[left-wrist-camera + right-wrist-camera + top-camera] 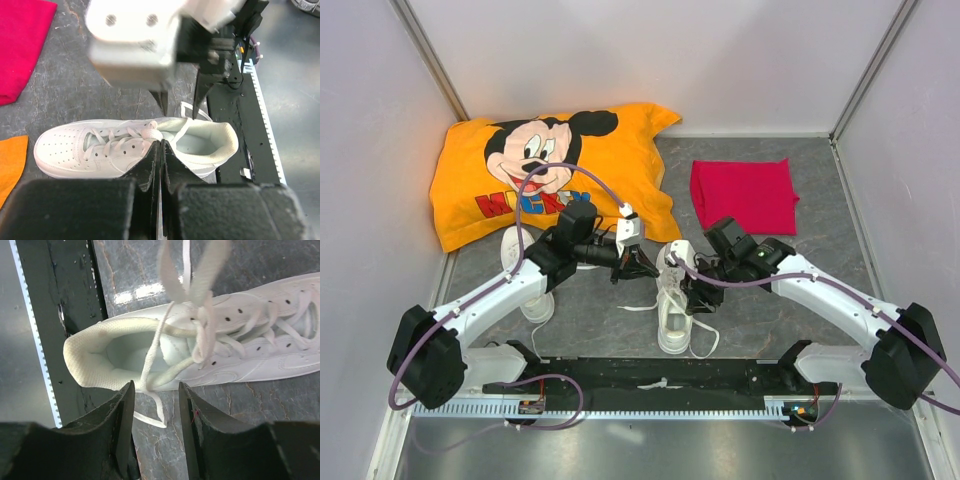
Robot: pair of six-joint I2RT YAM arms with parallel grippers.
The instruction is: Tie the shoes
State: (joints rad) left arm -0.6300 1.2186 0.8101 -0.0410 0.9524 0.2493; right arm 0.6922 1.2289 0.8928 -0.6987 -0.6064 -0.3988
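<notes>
One white shoe point(672, 318) lies mid-table with its heel toward the arm bases; it also shows in the left wrist view point(75, 147) and the right wrist view point(260, 355). My left gripper point(636, 264) point(161, 144) hangs just above the shoe's tongue, shut on a thin white lace point(150, 133) drawn up from the eyelets. Two lace strands point(210, 270) rise out of the right wrist view. My right gripper point(694, 292) point(154, 387) is open beside the shoe's opening, a loose lace end point(157, 412) lying on the floor between its jaws. The second shoe point(512, 250) lies at the left, partly hidden by my left arm.
An orange Mickey Mouse pillow point(610, 160) fills the back left. A red cloth point(745, 195) lies at the back right. The black base rail point(650, 378) runs along the near edge, close to the shoe's heel. Walls close in both sides.
</notes>
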